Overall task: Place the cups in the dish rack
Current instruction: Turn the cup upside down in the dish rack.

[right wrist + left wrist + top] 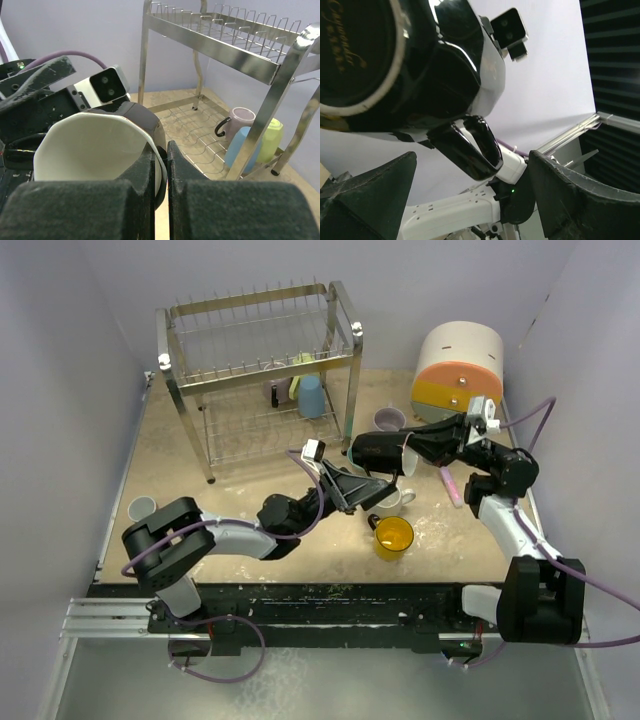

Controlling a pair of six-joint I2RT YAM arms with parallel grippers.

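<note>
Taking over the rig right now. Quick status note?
Right gripper: shut on the rim of the black mug, held off the table.
Left gripper: open, just beneath that mug.
Done: lilac mug, green mug and blue mug on the lower tier of the dish rack.
Left: the black mug, plus white mug, yellow-orange mug, grey mug and mauve mug on the table.

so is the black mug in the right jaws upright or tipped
Tipped sideways: the black mug lies horizontal, its white inside facing the right gripper, jaws shut on its rim.
</note>
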